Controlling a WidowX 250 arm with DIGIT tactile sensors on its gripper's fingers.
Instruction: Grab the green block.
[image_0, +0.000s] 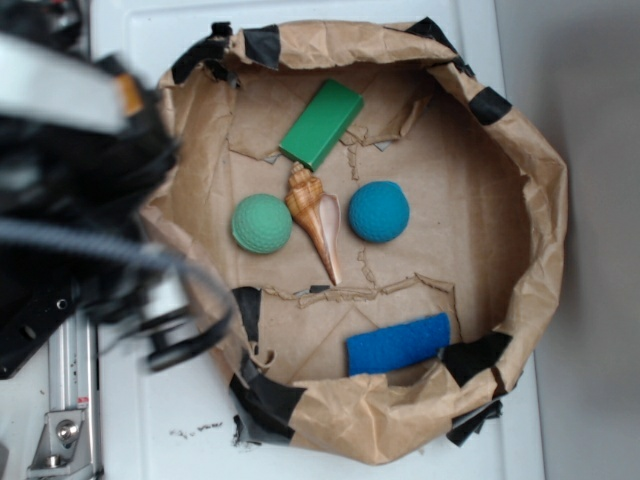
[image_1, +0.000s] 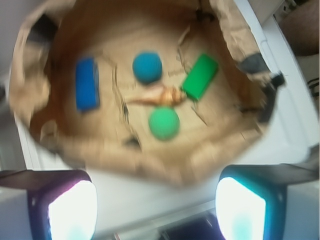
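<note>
White bench (image_0: 400, 15) held a paper nest (image_0: 545, 200); green block (image_0: 322, 124) lay tilted, touching the shell (image_0: 316, 218). Claw (image_1: 156, 205) hung wide open outside the nest, empty.

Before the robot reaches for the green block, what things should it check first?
1. Green block in plain sight, nothing lying on top: ok.
2. Block clear of neighbours: not ok, the seashell tip touches or nearly touches its lower end.
3. Gripper open and empty: ok, both fingers stand wide apart in the wrist view.
4. Gripper above the block: not ok, it sits outside the paper bag rim.
5. Right target picked, not the green ball: cannot tell yet.
</note>
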